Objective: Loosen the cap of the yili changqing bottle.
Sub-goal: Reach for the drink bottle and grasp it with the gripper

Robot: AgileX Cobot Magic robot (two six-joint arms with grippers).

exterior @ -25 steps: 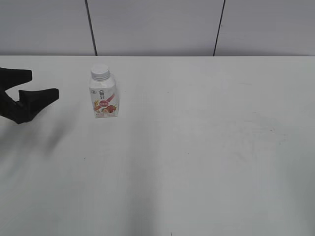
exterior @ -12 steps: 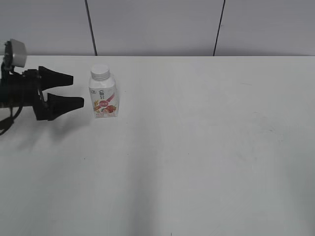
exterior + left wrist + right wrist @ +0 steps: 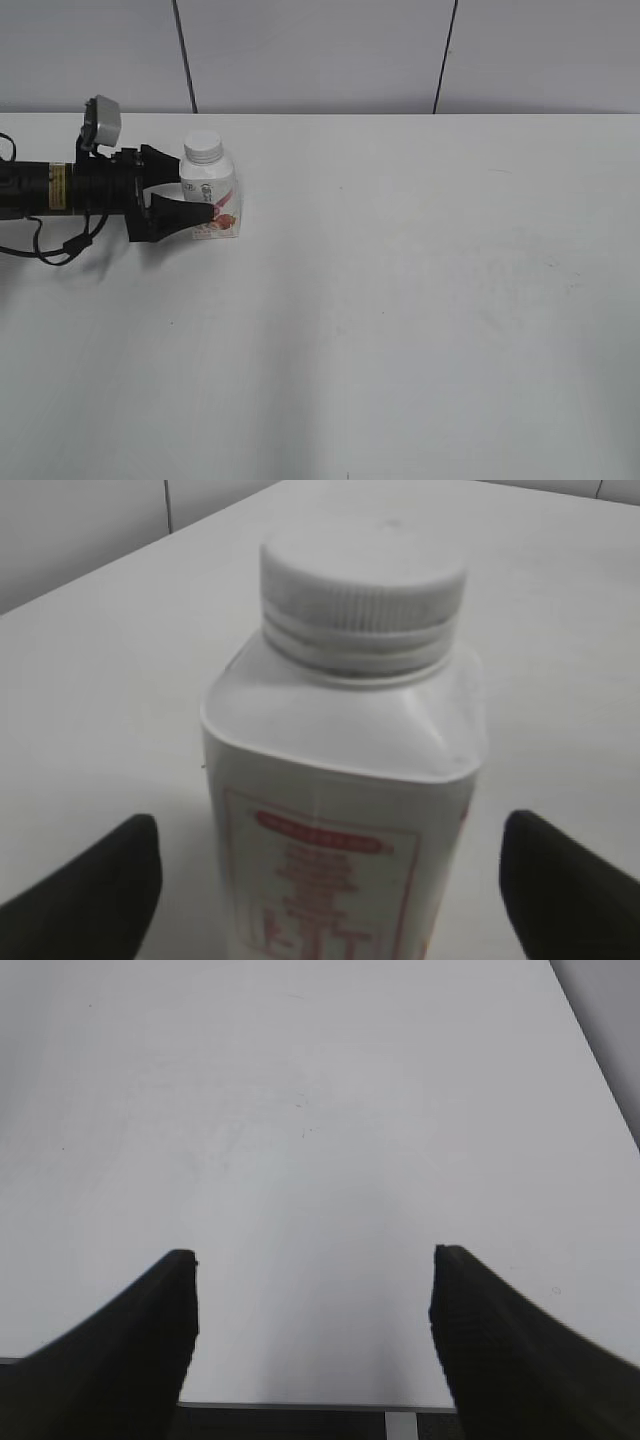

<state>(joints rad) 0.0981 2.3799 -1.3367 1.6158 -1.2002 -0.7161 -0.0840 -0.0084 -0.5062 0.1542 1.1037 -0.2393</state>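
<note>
The yili changqing bottle [image 3: 213,197] stands upright on the white table at the far left, white with a red-pink fruit label. Its white ribbed cap [image 3: 203,146] is on the neck. In the left wrist view the bottle [image 3: 340,810] fills the middle and the cap [image 3: 362,585] sits on top. My left gripper [image 3: 185,190] is open, its black fingers on either side of the bottle's body, with a gap on each side [image 3: 330,880]. My right gripper [image 3: 312,1330] is open and empty over bare table; it does not show in the exterior view.
The white table [image 3: 420,300] runs to a grey panelled wall [image 3: 320,55] at the back. The left arm [image 3: 50,190] lies low along the table from the left edge. The right wrist view shows the table's near edge [image 3: 300,1405].
My left gripper has moved right from the left edge toward the bottle and now has its open fingers around the bottle's body. The bottle has not moved.
</note>
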